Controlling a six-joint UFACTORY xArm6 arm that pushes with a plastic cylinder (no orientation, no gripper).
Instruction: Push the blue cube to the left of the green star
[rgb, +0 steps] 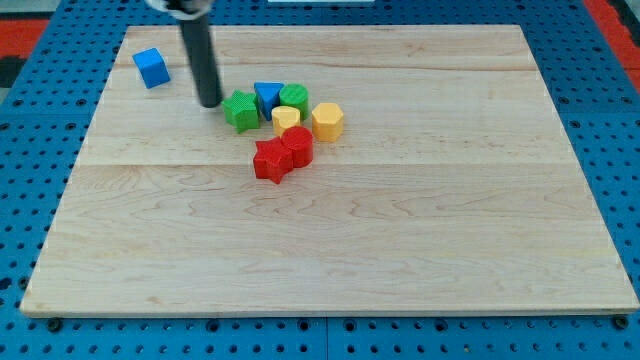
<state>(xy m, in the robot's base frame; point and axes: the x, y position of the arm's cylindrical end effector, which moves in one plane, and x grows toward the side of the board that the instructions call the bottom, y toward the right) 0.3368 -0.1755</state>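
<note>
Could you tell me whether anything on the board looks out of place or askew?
Only the blue cube stands apart, alone near the view's top-left corner, while the others cluster together. My tip sits just left of the green star. Nothing looks damaged.

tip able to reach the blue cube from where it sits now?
Probably yes. My tip rests just left of the green star, and the blue cube sits alone toward the view's top left. Only bare board lies between them; the other blocks cluster on the star's right.
</note>
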